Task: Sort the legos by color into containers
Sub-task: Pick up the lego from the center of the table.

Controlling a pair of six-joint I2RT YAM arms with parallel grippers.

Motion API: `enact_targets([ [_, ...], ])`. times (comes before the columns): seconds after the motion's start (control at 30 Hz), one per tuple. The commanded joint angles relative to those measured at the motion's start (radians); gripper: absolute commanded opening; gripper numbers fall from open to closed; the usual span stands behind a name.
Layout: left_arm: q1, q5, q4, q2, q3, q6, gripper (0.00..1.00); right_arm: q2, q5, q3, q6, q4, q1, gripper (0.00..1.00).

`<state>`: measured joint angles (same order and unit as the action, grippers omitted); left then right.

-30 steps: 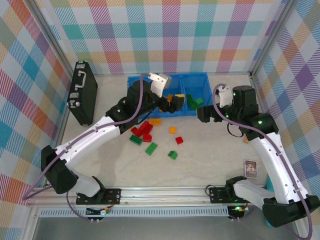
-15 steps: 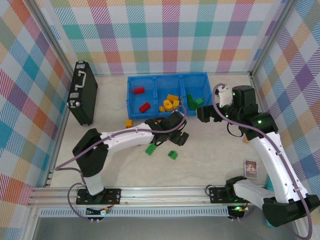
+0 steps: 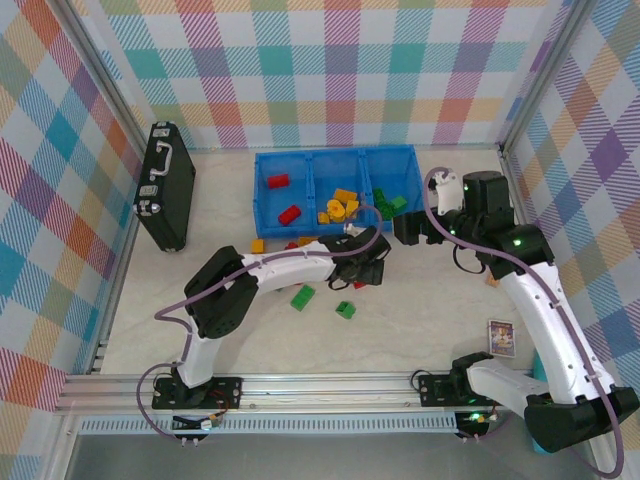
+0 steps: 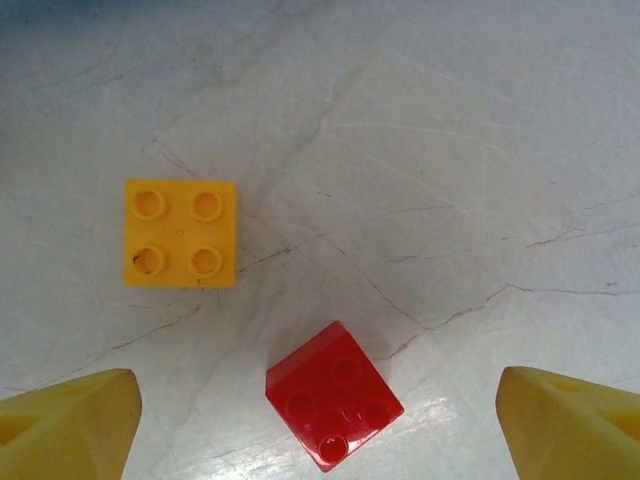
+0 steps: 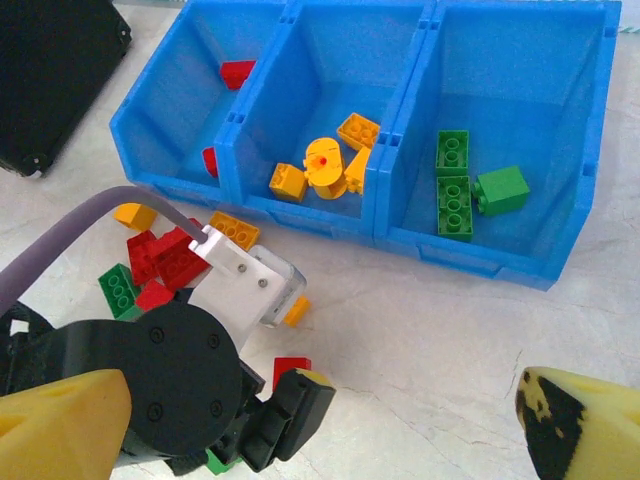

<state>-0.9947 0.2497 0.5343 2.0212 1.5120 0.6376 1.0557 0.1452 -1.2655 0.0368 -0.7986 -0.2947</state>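
Two green legos (image 3: 345, 309) are being shown loose on the table (image 3: 430, 310), nearest the bases. Just beyond, the left gripper (image 3: 367, 272) is being held over a red lego (image 4: 335, 410), its jaws spread wide and gripping nothing. In the wrist view, a yellow lego (image 4: 181, 232) is being shown at that brick's 10 o'clock. At the left gripper's 2 o'clock, the right gripper (image 3: 404, 229) is being held wide apart and empty. Farthest, sorted legos are being held in the bin (image 5: 470, 250), with reds at 9 o'clock, yellows in the middle and greens at 3 o'clock.
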Motion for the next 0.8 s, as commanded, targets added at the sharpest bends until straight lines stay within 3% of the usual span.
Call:
enact_targets([
  [0.0, -0.034, 0.041, 0.055, 0.032, 0.045, 0.102, 0.91, 0.001, -0.002, 0.02, -0.011, 0.032, -0.001, 0.99],
  [0.5, -0.062, 0.115, 0.176, 0.126, 0.136, 0.218, 0.77, -0.015, -0.007, 0.029, -0.011, 0.038, 0.0, 0.99],
  [0.77, -0.061, 0.096, 0.181, 0.15, 0.14, 0.233, 0.67, -0.019, -0.006, 0.029, -0.011, 0.038, -0.001, 0.99],
])
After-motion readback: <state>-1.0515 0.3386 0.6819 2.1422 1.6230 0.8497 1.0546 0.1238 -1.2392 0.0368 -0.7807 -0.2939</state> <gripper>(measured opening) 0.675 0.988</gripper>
